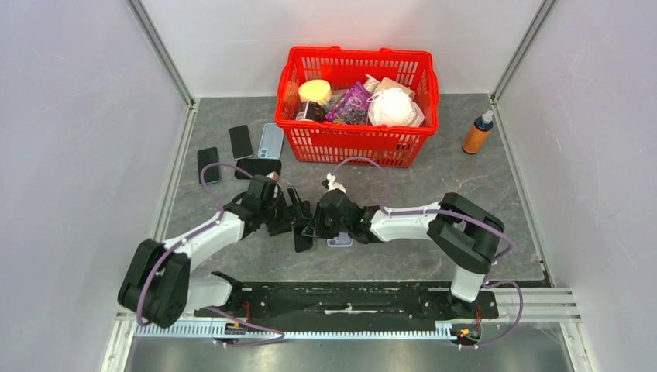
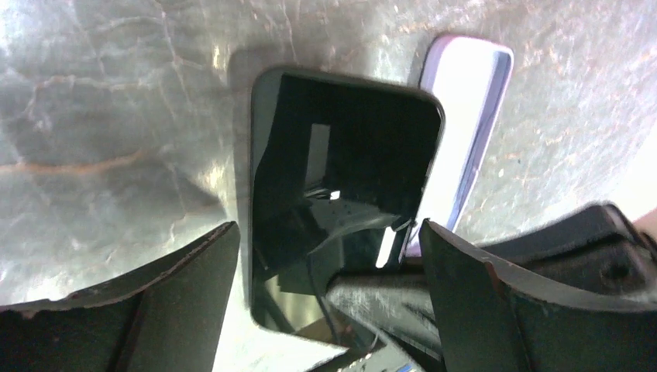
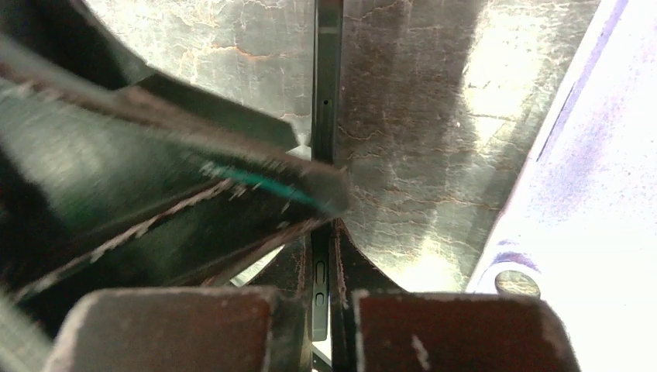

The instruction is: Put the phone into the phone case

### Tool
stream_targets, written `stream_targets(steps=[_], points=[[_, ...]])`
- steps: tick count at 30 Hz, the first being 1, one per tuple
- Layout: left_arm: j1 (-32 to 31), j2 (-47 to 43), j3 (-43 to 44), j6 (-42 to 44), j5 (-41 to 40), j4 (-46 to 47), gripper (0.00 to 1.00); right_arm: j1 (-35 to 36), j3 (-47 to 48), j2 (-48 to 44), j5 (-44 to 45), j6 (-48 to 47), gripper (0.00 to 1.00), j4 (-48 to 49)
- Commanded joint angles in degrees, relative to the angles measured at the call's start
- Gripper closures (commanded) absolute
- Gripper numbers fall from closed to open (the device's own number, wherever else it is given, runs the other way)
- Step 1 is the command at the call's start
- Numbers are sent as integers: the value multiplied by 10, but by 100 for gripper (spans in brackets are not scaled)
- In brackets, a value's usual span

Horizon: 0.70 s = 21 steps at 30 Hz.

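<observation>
Across wrist views: phone (image 2: 341,155) face-on between spread left fingers (image 2: 170,310), edge-on in right fingers' (image 3: 442,329) pinch.

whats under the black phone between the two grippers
Grey marbled table, plus a lilac phone case poking out past the right edge of the phone in the left wrist view. The phone covers the case's other side, so how far it runs underneath is hidden.
</observation>
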Motion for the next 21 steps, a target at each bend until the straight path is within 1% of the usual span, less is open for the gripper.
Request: stream_targets(steps=[1, 5, 7, 10, 13, 16, 19, 21], points=[[-6, -102, 6, 29, -29, -82, 4, 2, 1, -30, 49, -13, 100, -13], [-6, -172, 31, 38, -44, -109, 2, 1, -22, -92, 65, -15, 100, -51], [-7, -191, 40, 34, -61, -121, 4, 1, -27, -130, 80, -21, 100, -90], [-6, -188, 43, 33, -94, -127, 15, -5, -52, -197, 109, -25, 100, -150], [-7, -146, 43, 29, -88, -104, 29, -19, -73, -262, 121, -22, 100, -195], [-8, -110, 37, 22, -78, -66, 38, -33, -90, -307, 122, -21, 100, -219], [-9, -79, 40, 20, -76, -44, 44, -52, -94, -309, 99, -29, 100, -217], [-10, -59, 44, 22, -72, -35, 47, -67, -94, -295, 65, -35, 100, -197]])
